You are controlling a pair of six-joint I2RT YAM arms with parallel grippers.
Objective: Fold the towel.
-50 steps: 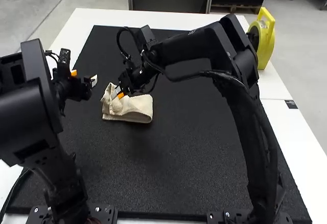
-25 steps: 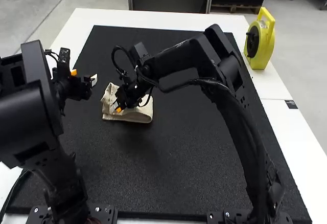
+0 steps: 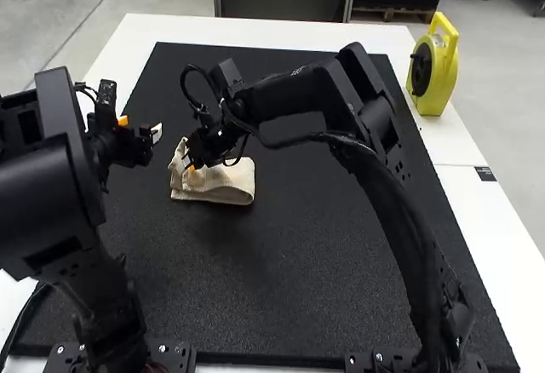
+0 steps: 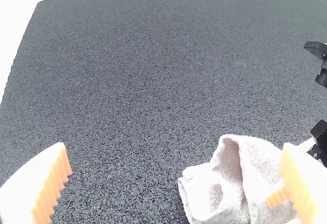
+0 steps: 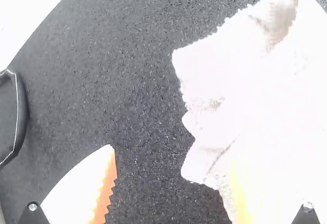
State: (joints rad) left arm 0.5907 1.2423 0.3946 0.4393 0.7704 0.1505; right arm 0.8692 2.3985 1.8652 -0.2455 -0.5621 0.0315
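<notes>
Towel (image 3: pixel 232 187) lying folded on dark mat (image 3: pixel 306 279)

The towel is resting toward the mat's left side, its left end rumpled. Over that end, the right gripper (image 3: pixel 191 165) is holding its fingers apart. The left gripper (image 3: pixel 140 127) is hanging near the towel, also open.

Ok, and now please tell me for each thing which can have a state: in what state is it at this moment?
Towel: folded in layers on the mat, with one end rumpled and partly raised.
Left gripper: open.
Right gripper: open, at the rumpled end of the towel.
Black mat: lying flat on the table.
Yellow reel-like object: standing upright on the table.
</notes>
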